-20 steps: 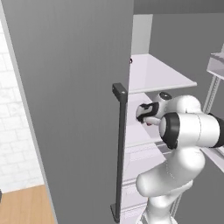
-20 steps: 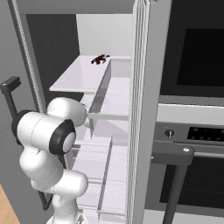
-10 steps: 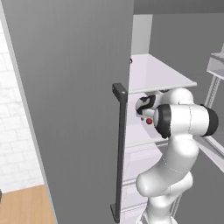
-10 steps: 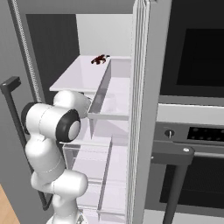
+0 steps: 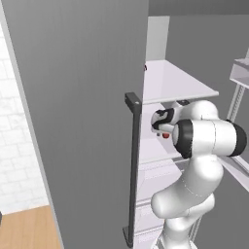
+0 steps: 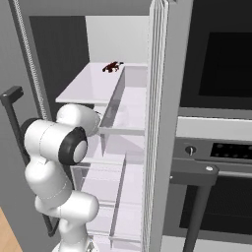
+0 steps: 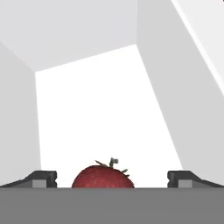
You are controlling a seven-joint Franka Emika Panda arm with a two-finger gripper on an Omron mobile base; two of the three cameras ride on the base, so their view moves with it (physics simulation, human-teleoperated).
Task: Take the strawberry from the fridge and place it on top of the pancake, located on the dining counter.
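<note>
Since a second ago your arm has barely moved, and your gripper is still in the fridge [image 6: 123, 128], under the upper shelf [image 5: 175, 85].
Your gripper [image 7: 112, 181] stands wide open, one fingertip [image 7: 41, 178] on each side of the strawberry [image 7: 103, 177], with clear gaps between both tips and the fruit. Ahead of the fingers you have bare white shelf floor running to the back wall; side walls close in beyond each tip. A dark red cluster [image 6: 112, 67] sits on the shelf above.
</note>
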